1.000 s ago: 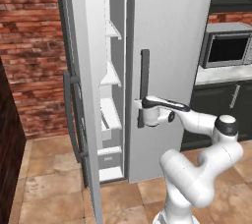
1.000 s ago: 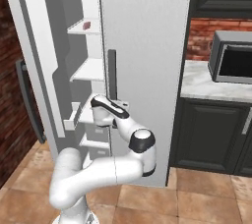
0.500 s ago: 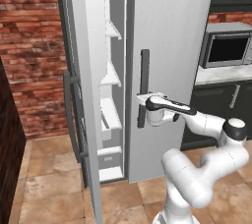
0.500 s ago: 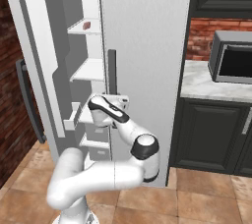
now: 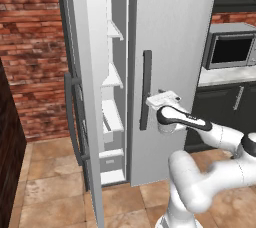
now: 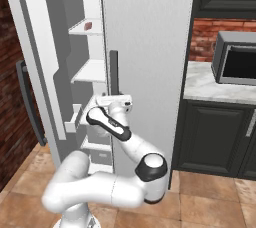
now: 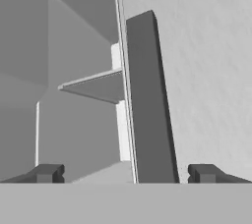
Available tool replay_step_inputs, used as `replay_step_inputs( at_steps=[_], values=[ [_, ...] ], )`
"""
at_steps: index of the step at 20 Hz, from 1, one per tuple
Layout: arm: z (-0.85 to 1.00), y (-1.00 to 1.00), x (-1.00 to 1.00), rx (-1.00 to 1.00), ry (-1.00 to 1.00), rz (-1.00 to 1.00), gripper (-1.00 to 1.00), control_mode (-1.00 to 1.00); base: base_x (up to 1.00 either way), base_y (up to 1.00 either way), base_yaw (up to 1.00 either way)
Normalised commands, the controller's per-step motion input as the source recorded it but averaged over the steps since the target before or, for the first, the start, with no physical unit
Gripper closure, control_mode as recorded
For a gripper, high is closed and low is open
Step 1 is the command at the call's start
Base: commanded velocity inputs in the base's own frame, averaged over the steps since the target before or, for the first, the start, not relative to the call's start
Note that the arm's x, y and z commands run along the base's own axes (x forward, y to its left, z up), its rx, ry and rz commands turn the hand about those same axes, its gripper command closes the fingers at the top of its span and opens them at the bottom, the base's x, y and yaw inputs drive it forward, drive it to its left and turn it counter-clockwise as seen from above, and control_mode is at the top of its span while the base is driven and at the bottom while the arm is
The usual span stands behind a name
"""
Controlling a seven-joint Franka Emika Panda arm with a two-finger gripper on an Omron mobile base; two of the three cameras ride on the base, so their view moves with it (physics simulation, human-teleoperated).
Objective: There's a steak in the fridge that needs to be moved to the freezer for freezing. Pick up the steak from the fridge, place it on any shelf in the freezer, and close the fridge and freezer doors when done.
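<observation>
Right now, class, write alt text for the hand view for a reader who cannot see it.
The open gripper straddles the dark vertical handle of the closed light-grey fridge door, one fingertip on each side. To the left, the open freezer shows a white shelf.

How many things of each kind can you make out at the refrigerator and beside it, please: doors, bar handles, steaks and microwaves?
Doors: 2, the open narrow door and the shut wide door
Bar handles: 2, one on the open door, one on the shut door
Steaks: 1, steak on a shelf
Microwaves: 1, microwave
Total: 6
</observation>
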Motion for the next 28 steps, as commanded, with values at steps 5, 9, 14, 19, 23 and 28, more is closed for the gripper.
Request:
replay_step_inputs(
  at_steps=[5, 9, 14, 19, 23, 28],
  values=[
    [1.0, 0.0, -0.52, -0.06, 0.0, -0.05, -1.0, -1.0, 0.0, 0.0, 0.0],
    [1.0, 0.0, -0.46, -0.14, 0.12, -0.09, -1.0, -1.0, 0.0, 0.0, 0.0],
    [1.0, 0.0, -0.43, -0.13, 0.32, -0.14, -1.0, -1.0, 0.0, 0.0, 0.0],
    [1.0, 0.12, -0.46, -0.12, 0.32, -0.24, -1.0, -1.0, 0.0, 0.0, 0.0],
    [1.0, 0.18, -0.62, -0.05, 0.12, -0.24, -1.0, -1.0, 0.0, 0.0, 0.0],
    [0.63, 0.08, -0.79, -0.01, 0.02, -0.25, -1.0, -1.0, 0.0, 0.0, 0.0]
  ],
)
